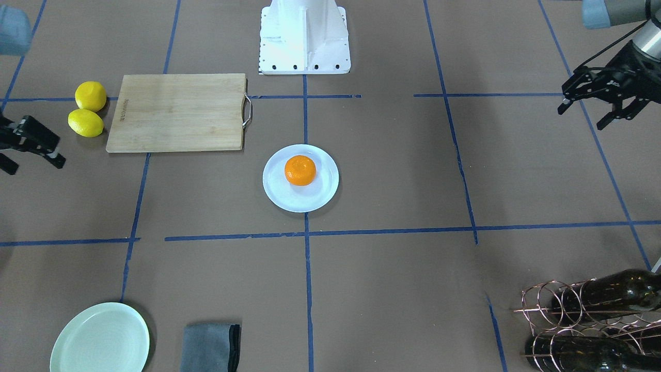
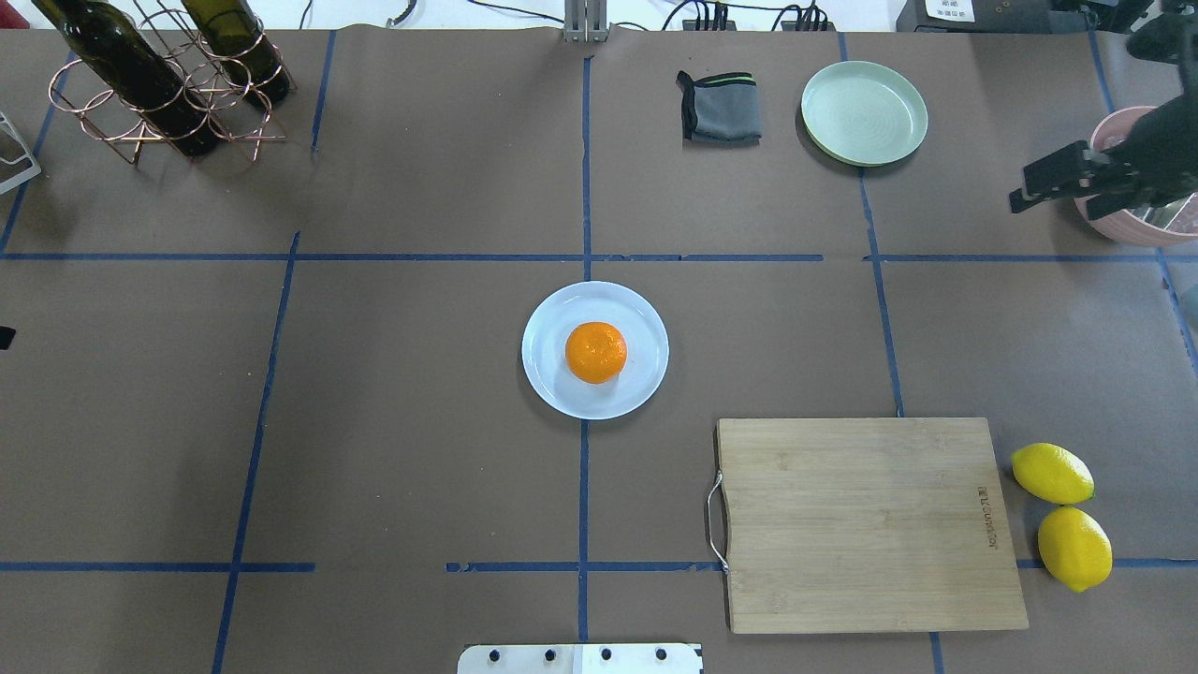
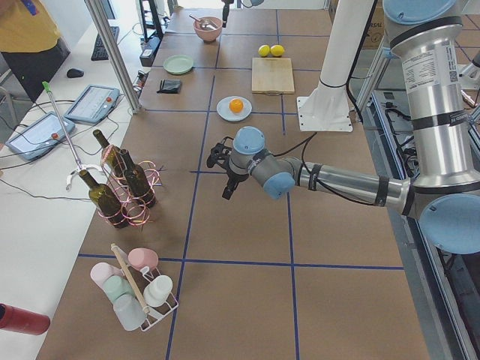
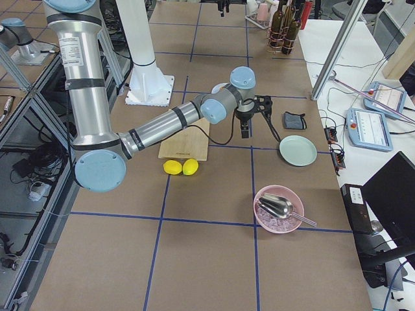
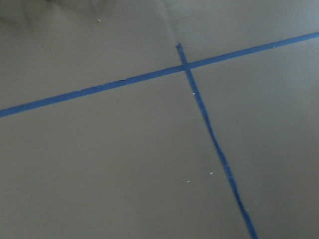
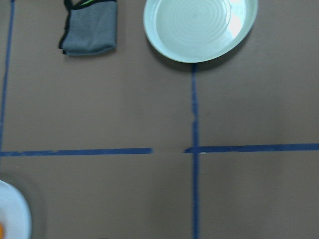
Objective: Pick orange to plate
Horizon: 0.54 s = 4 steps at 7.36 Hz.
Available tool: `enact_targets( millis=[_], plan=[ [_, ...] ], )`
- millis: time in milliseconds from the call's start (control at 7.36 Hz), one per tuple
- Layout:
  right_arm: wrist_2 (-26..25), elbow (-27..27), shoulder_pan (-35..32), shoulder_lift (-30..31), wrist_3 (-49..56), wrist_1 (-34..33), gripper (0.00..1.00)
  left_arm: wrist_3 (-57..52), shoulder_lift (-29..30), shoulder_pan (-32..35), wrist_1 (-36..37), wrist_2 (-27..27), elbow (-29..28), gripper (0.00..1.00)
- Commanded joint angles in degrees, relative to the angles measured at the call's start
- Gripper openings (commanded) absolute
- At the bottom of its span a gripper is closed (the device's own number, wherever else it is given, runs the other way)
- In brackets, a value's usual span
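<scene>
The orange (image 1: 300, 170) (image 2: 596, 352) rests in the middle of the pale bluish-white plate (image 1: 279, 196) (image 2: 552, 388) at the table's centre. Neither gripper touches it. My left gripper (image 1: 582, 118) (image 3: 225, 171) hangs open and empty above the table, far off to the plate's side near the wine rack. My right gripper (image 1: 33, 165) (image 2: 1029, 187) (image 4: 249, 120) also stands open and empty, raised at the opposite side near the pink bowl. The right wrist view catches only the plate's rim (image 6: 15, 214) at its lower left corner. The left wrist view shows just taped table.
A bamboo cutting board (image 2: 870, 524) lies near the robot's base, with two lemons (image 2: 1053, 473) beside it. A mint-green plate (image 2: 864, 112) and a grey cloth (image 2: 719, 108) sit at the far side. A wine rack (image 2: 168, 84) and a pink bowl (image 2: 1137, 229) occupy the far corners.
</scene>
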<state>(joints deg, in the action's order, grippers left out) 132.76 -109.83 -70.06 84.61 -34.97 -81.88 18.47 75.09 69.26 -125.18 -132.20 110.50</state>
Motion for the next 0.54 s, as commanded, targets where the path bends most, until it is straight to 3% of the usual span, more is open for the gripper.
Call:
enact_targets(
  millis=[0, 272, 408],
  plan=[
    [0.5, 0.8, -10.0, 3.1, 27.4, -15.8, 1.0, -21.2, -1.0, 12.5, 12.6, -1.2, -0.6, 0.99],
    [0.6, 2.1, -15.7, 4.1, 41.2, -24.7, 1.0, -35.2, 4.8, 21.1, 34.0, -1.1, -0.5, 0.99],
    [0.7, 2.0, -17.6, 6.2, 43.8, -26.0, 1.0, -35.4, 8.1, 22.0, 44.0, -1.2, -0.8, 0.99]
  ],
)
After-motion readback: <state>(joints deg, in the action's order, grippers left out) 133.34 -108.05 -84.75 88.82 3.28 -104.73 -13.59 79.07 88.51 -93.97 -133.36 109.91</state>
